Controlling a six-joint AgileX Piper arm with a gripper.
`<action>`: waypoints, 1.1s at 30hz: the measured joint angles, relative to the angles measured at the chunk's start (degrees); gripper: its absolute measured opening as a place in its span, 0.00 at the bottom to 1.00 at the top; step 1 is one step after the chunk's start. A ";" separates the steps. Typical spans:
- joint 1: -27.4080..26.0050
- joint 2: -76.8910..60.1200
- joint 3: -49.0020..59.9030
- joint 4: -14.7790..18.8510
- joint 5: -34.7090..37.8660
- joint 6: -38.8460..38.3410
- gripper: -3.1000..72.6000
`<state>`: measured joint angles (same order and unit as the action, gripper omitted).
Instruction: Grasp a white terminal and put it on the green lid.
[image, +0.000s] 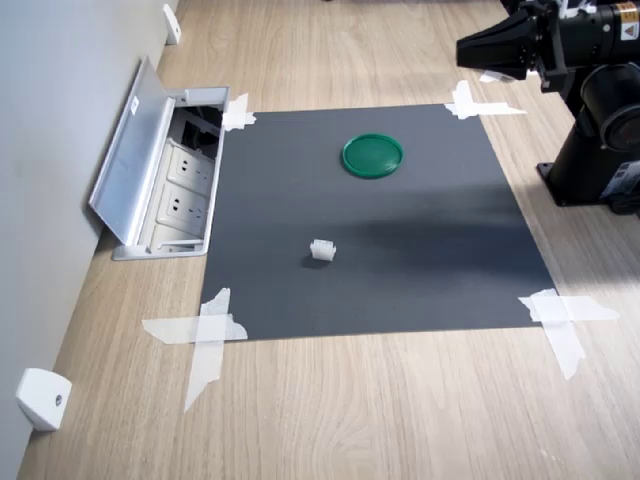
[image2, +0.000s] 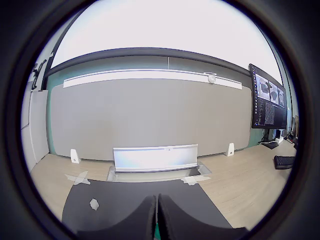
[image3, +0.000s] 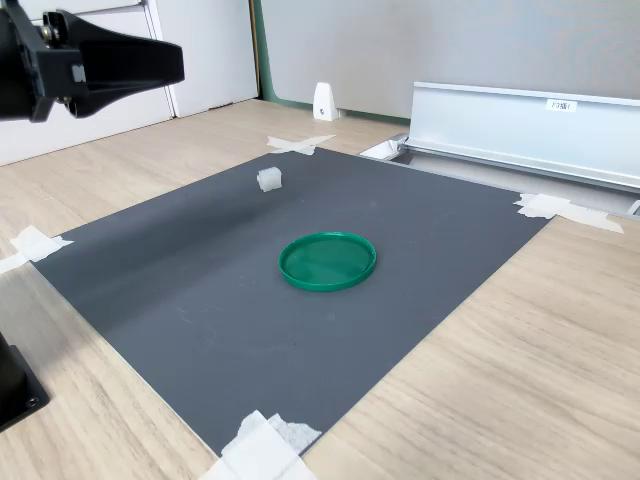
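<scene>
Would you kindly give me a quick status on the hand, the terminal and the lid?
Hand shut, empty, high above the mat's edge. White terminal alone on the dark mat, untouched. Green lid empty, apart from terminal. Nothing in the way.

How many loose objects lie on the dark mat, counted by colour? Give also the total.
White: 1, the white terminal
Green: 1, the green lid
Total: 2, lying apart on the dark mat
</scene>
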<state>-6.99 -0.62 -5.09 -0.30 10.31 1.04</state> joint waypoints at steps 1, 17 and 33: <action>0.00 0.00 0.00 0.00 0.00 0.00 0.03; 0.00 0.00 0.00 0.00 0.00 0.00 0.03; 0.00 1.27 -1.95 1.34 4.22 0.00 0.03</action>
<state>-6.99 0.65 -7.04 1.04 14.53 1.04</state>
